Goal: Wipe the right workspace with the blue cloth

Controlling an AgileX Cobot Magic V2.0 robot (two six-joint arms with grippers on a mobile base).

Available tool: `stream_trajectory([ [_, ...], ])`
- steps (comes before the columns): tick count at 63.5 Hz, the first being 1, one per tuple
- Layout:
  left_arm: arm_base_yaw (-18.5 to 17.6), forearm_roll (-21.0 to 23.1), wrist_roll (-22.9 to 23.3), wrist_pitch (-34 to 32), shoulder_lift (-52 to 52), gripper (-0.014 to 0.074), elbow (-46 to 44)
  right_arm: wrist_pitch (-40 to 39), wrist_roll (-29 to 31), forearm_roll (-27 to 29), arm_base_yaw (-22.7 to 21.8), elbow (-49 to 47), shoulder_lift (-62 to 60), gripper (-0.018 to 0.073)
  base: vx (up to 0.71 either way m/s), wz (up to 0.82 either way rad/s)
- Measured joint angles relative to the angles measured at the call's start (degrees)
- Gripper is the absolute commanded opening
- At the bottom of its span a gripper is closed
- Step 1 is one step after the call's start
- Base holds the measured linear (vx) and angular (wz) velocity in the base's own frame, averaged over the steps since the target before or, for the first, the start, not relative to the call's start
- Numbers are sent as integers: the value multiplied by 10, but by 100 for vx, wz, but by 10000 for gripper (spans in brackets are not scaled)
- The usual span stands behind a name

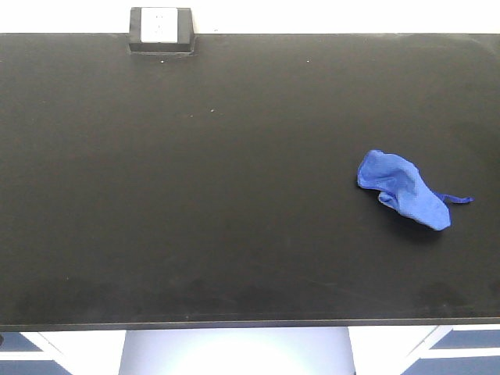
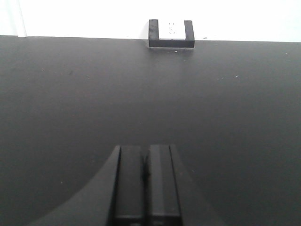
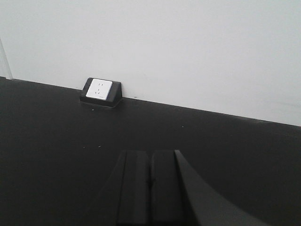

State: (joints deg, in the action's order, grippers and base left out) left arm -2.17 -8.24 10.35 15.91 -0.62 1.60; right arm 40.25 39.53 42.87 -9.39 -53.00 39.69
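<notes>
Blue cloth (image 1: 404,190) lies crumpled near the black worktop's (image 1: 195,195) right edge; socket box (image 1: 161,30) at back edge. Left gripper (image 2: 146,186) and right gripper (image 3: 150,188): fingers pressed together, empty.

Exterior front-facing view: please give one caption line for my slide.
Blue cloth lies crumpled on the right of the black countertop; socket box at the back edge.

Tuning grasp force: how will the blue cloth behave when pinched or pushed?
The blue cloth lies crumpled with soft folds, so it is probably floppy and will drape from a pinch. It looks thin and light. Pushed on the matte black countertop, it would likely bunch; its trailing strand may drag.
</notes>
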Motion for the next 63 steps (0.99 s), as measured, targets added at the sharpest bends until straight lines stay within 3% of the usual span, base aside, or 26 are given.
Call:
stream_trajectory([
  [25, 0, 0, 0, 0, 0, -6, 0, 0, 0, -10, 0, 0, 0, -8, 0, 0],
  [33, 0, 0, 0, 0, 0, -6, 0, 1, -6, -96, 0, 0, -18, -8, 0, 0],
  [43, 0, 0, 0, 0, 0, -6, 0, -4, -82, -221, 0, 1, -64, -8, 0, 0],
  [50, 0, 0, 0, 0, 0, -6, 0, -64, -149, -267, 0, 34, -109, -8, 0, 0],
  [63, 0, 0, 0, 0, 0, -6, 0, -268, -250, -323, 0, 205, -226, -8, 0, 0],
])
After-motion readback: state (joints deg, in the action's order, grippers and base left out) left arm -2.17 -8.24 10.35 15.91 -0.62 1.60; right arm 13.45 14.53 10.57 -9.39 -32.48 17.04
